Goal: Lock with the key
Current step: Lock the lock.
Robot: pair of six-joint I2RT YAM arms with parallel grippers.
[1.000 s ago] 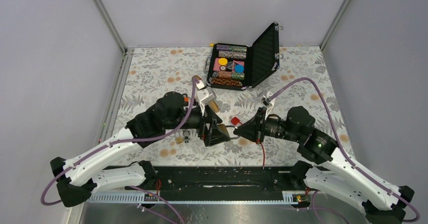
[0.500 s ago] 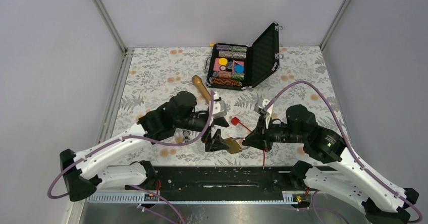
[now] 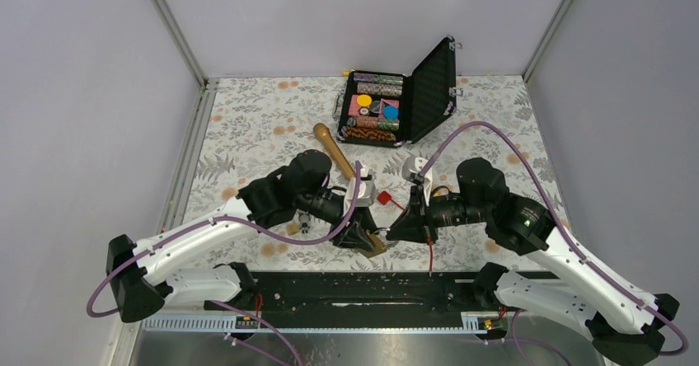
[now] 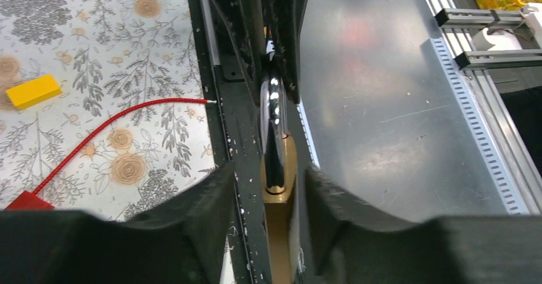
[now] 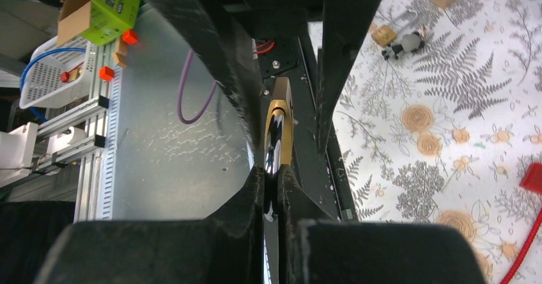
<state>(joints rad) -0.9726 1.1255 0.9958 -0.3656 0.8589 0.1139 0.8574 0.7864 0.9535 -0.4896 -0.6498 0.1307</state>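
Both sets of jaws meet at one padlock point(image 3: 377, 245), by the near edge of the counter point(image 3: 247, 127).
The right jaws are pressed together on the chrome shackle point(image 5: 271, 146) and pinch it, with the padlock over the black rail point(image 4: 238, 121). The left jaws are spread on both sides of the brass body point(image 4: 279, 175), and a gap shows on one side at least. Farther off, a red cord point(image 4: 115, 121) and a yellow block point(image 4: 33, 91) lie on the counter.

Matt brass padlock point(image 4: 277, 197) body (glossy chrome shackle point(image 4: 273, 127))
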